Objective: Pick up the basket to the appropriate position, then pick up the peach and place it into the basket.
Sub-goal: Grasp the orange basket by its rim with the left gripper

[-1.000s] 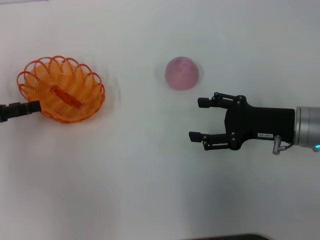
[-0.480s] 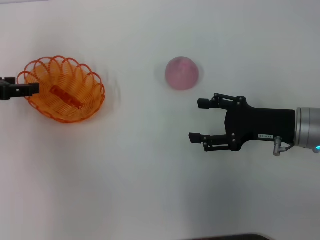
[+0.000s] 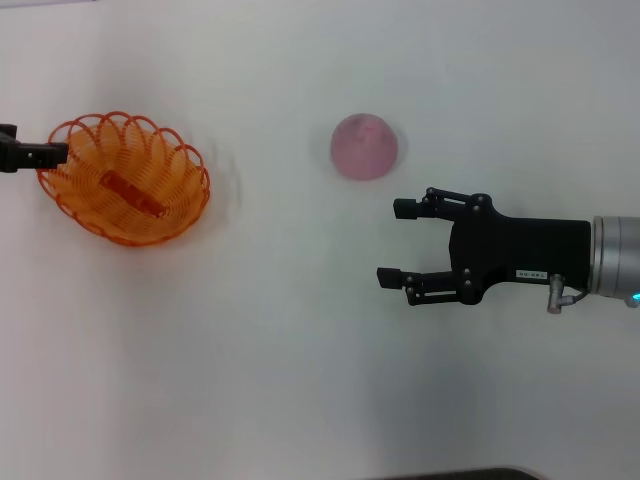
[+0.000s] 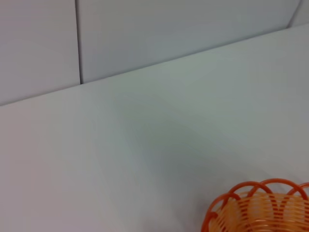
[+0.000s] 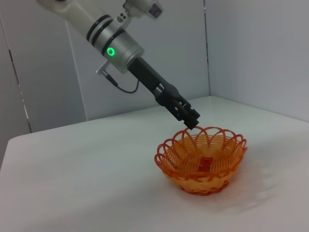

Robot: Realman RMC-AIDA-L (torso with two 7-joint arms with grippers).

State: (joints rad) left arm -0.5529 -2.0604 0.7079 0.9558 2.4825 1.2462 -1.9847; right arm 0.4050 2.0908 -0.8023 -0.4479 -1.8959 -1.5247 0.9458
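Reaching in from the head view's edge, the left claw (image 3: 45, 153) is mostly cut off, grip unreadable, at the basket (image 3: 125, 180) rim on the worktop (image 3: 300, 350); its long axis runs left to right. Right claw (image 3: 397, 240) gapes wide below the peach (image 3: 364, 146).

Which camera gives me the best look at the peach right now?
The head view: the peach sits whole and unobstructed on the table, just beyond the open right hand. Neither wrist view shows it; both show the basket.
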